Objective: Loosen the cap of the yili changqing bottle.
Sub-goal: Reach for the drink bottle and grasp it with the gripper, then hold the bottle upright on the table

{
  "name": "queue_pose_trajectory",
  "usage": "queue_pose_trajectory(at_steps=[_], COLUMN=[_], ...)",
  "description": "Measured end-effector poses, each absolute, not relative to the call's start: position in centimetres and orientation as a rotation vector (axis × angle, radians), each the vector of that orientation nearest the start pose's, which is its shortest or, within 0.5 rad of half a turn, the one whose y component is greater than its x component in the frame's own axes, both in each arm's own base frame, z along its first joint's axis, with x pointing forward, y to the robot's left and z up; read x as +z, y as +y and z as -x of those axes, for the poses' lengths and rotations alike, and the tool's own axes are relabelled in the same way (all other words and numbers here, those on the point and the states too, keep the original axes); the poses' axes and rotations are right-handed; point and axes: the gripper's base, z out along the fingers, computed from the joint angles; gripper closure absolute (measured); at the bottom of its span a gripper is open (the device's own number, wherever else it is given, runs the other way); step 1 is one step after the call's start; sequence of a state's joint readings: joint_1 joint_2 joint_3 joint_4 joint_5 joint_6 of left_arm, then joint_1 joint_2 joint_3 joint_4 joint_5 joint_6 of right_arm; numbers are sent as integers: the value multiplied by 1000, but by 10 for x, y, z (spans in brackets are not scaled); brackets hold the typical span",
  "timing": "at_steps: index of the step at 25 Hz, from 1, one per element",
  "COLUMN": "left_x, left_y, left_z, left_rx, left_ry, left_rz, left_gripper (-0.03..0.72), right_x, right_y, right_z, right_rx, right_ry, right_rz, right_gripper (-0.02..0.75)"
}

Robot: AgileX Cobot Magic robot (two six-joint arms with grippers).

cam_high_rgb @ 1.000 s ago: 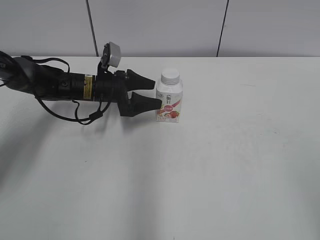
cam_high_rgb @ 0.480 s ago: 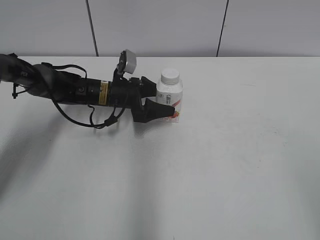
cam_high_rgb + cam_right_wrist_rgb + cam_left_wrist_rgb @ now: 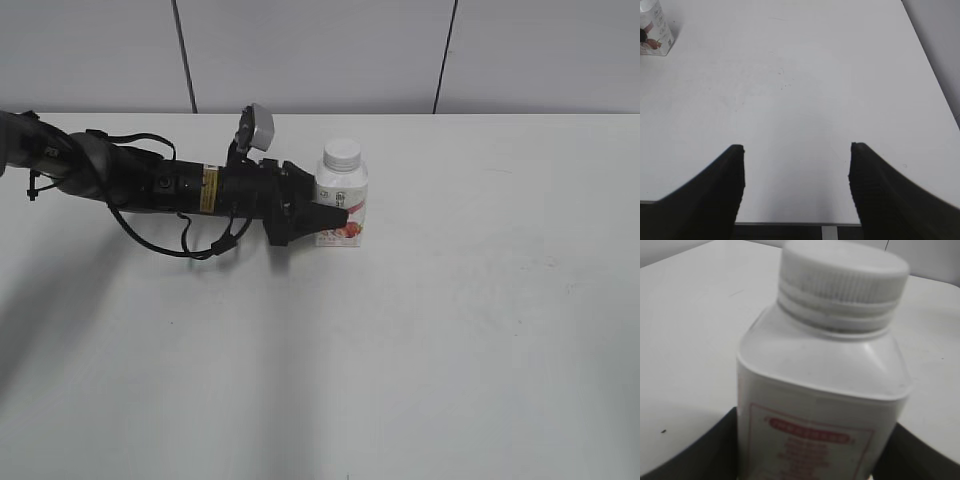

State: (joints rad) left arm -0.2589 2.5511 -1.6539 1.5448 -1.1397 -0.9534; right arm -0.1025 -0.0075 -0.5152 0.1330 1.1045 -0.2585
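Upright, capped yili changqing bottle (image 3: 341, 200)

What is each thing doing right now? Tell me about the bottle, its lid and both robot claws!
yili changqing bottle: upright on the table, held at its body.
cap: on the neck, untouched.
left gripper: closed around the bottle.
right gripper: open, empty, far from the bottle.

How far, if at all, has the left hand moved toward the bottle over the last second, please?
Yes. The left hand has advanced rightward across the table and closed in: its fingers now flank the bottle, which stands where it was below the middle wall panel.
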Motion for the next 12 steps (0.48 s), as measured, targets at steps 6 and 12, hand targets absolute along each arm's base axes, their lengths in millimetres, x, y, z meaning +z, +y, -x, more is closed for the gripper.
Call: queue_pose_trajectory(at_steps=[6, 12], left_x=[55, 70], left_y=[-201, -195], left_z=[-434, -409], left_rx=[-1129, -1141], left_ry=[1569, 1579], left_rz=[-1280, -1302], left_gripper=[302, 305], right_x=[278, 278], right_y=[12, 12], right_z=[9, 9], right_rx=[-64, -64], right_ry=[2051, 2051], right_rz=[172, 172], right_gripper=[218, 218])
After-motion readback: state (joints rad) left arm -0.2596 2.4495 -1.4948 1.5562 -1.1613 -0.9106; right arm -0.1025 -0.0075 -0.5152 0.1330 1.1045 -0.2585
